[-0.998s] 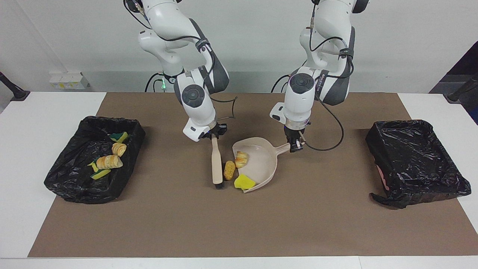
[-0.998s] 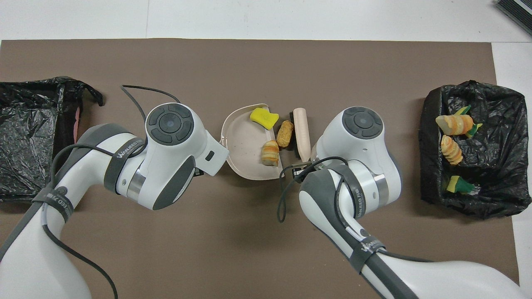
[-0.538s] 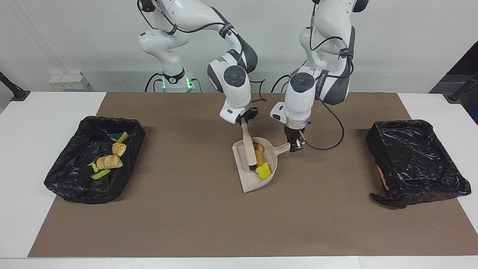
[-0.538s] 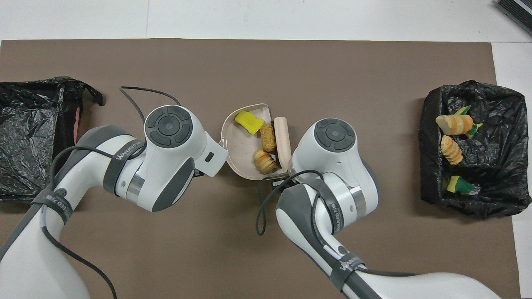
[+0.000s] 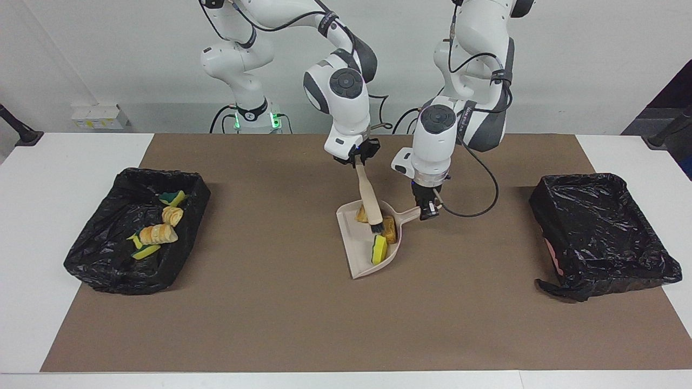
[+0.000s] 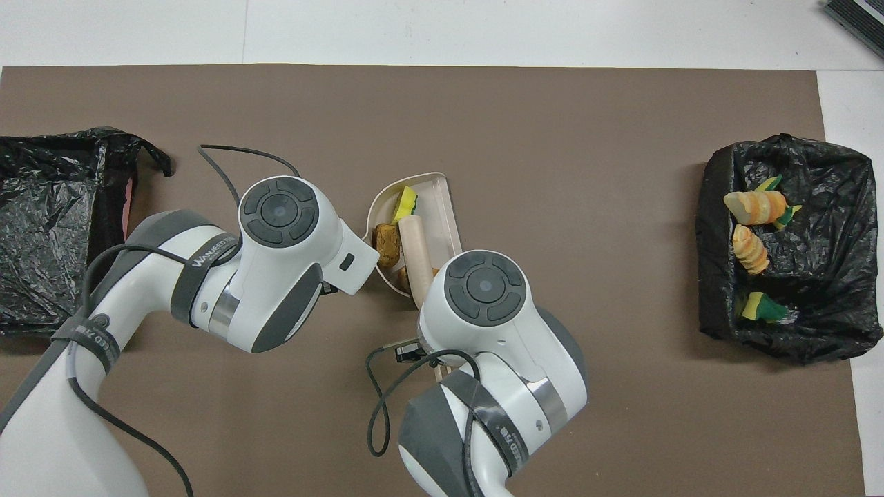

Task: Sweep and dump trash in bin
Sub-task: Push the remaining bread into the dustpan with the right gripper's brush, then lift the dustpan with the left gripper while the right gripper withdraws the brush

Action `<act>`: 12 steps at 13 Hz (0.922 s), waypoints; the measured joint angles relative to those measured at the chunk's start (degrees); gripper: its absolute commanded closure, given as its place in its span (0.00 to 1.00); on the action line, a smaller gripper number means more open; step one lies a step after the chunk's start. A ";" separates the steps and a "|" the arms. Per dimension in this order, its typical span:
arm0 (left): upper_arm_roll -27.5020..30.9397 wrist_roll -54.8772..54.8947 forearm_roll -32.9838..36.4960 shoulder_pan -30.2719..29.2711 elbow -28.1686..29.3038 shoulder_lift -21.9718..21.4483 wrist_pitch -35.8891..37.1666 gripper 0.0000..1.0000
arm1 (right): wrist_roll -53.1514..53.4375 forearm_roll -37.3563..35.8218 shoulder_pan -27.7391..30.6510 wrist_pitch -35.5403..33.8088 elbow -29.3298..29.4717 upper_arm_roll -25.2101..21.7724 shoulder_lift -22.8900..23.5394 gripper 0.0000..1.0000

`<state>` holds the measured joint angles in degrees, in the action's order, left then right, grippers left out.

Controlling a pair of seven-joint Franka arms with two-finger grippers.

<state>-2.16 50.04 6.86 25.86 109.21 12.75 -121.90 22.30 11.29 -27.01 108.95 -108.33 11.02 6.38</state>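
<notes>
Trash scraps, yellow sponge and tan bread pieces [image 5: 383, 237], lie in the beige plastic dustpan [image 5: 357, 259] mid-mat. The right gripper [image 5: 358, 161] pinches the beige brush [image 5: 369, 202]; the left gripper [image 5: 428, 212] clamps the dustpan's handle. Best press scraps deep against the back wall, pan level. Overhead, arms hide both grippers and one scrap.

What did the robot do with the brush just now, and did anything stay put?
The right gripper, shut on the brush, swung it toward the left arm's end of the table, pushing the three scraps deeper into the dustpan. The sponge scrap now stands on edge. The left gripper kept its hold on the dustpan's handle. Both bins and the four scraps already dumped stayed put.
</notes>
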 measured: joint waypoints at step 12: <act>0.35 13.36 -7.34 -6.29 3.82 -0.70 -7.05 1.00 | 21.03 -0.81 -8.11 -2.44 -10.69 0.61 -10.55 1.00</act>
<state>-1.80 63.40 -0.47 19.57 113.04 12.05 -128.95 43.33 10.48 -35.12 106.50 -119.02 11.62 -4.17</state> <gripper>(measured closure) 0.670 0.740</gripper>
